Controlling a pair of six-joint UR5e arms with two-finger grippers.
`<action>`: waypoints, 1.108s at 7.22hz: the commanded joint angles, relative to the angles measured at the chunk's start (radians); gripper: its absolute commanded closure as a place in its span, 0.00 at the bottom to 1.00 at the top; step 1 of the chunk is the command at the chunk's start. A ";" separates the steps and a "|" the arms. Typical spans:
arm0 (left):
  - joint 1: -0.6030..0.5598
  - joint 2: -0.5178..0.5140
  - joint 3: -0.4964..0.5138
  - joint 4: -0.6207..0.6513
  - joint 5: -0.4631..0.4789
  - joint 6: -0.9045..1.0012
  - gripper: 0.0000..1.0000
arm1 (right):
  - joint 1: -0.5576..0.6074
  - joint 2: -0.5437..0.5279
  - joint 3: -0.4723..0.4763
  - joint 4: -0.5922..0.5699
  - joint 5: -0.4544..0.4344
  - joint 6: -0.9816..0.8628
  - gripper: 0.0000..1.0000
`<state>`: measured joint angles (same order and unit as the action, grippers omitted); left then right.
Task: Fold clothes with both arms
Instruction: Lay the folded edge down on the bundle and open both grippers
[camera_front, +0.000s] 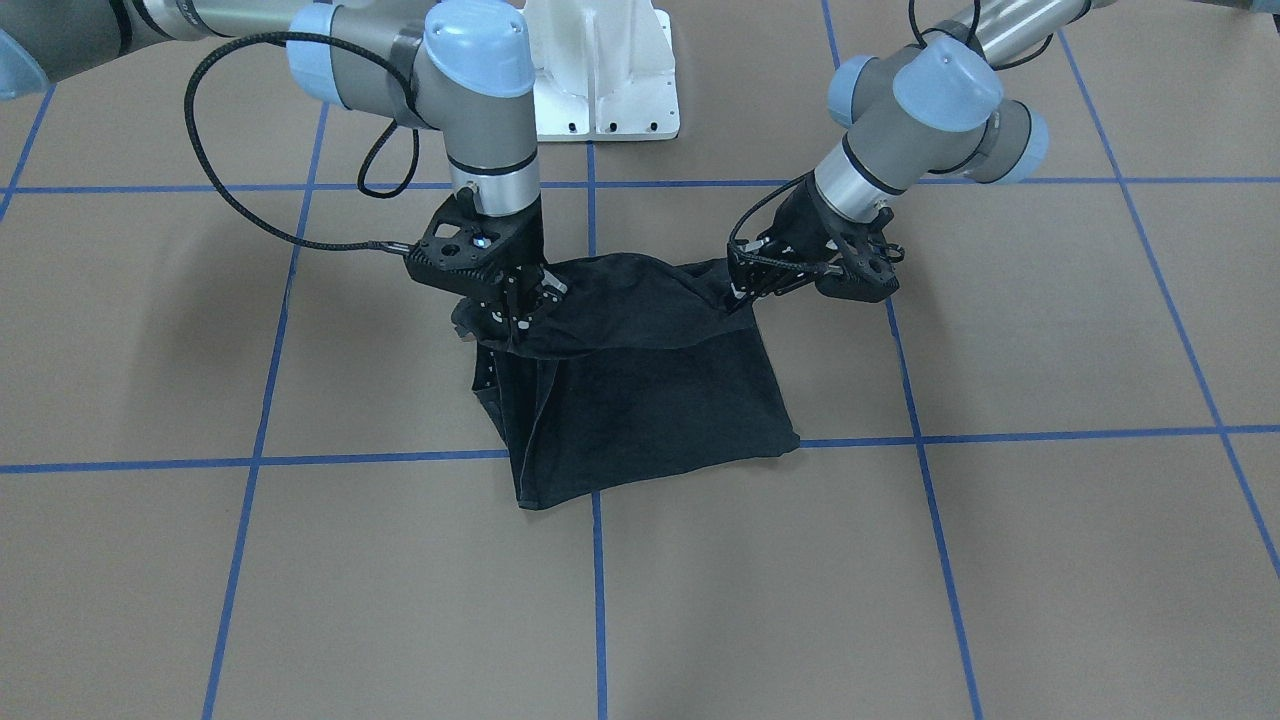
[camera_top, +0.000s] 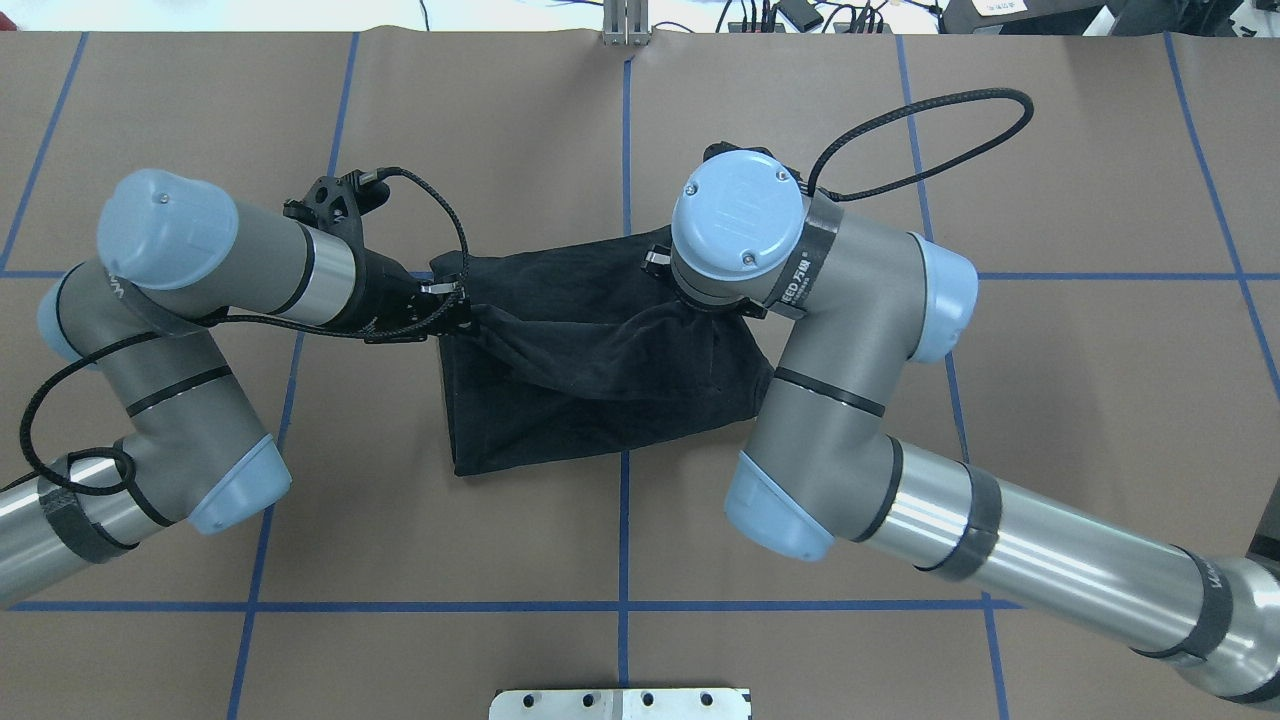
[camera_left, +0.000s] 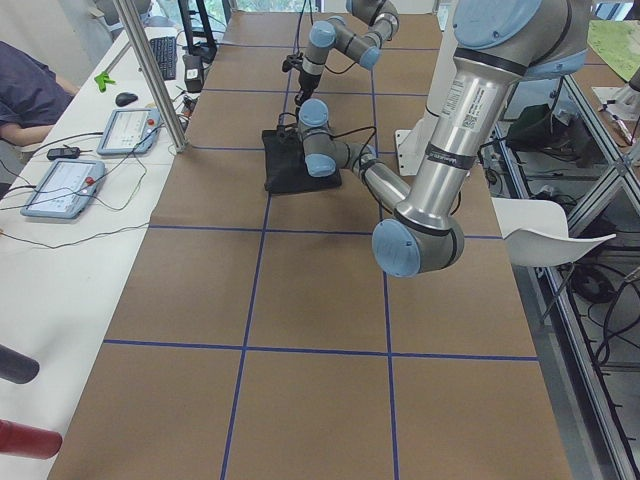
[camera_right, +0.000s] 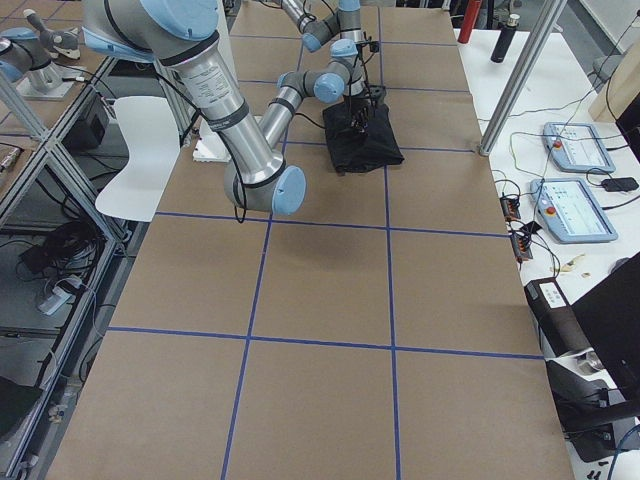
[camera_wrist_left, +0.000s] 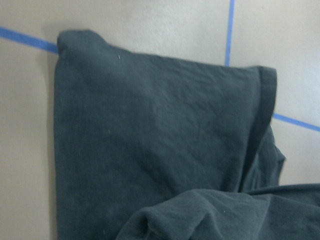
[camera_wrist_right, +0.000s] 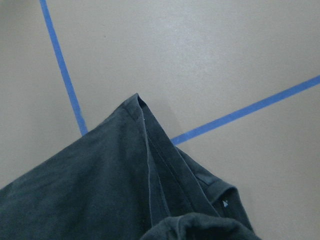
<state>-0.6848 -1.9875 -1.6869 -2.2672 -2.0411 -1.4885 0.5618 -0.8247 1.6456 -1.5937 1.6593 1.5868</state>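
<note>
"How many garments are there?"

"One black T-shirt (camera_front: 640, 400), on the brown counter (camera_front: 1000, 560) just in front of the white pedestal base (camera_front: 600, 70)."

"And the robot?"

"Two arms (camera_top: 830, 330), one tool each. The left tool (camera_front: 745, 285) and the right tool (camera_front: 520, 305) are both pinched tight on the T-shirt, holding a fold raised above the part lying flat."

Overhead opposes front view, ends distant, wrists close, all sharing T-shirt (camera_top: 600, 380)

A robotics lab: brown table (camera_right: 320, 290) gridded with blue tape (camera_right: 300, 340), teach pendants (camera_right: 574, 148) alongside, aluminium frame post (camera_right: 526, 72).
</note>
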 joint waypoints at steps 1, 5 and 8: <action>-0.007 -0.011 0.047 0.000 0.031 0.045 1.00 | 0.026 0.016 -0.143 0.145 -0.001 -0.010 1.00; -0.012 -0.063 0.171 -0.003 0.091 0.114 1.00 | 0.047 0.025 -0.191 0.146 -0.003 -0.048 1.00; -0.038 -0.065 0.176 -0.011 0.093 0.161 0.07 | 0.069 0.104 -0.311 0.165 -0.003 -0.051 0.02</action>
<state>-0.7083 -2.0516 -1.5127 -2.2751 -1.9498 -1.3555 0.6195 -0.7526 1.3861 -1.4395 1.6578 1.5359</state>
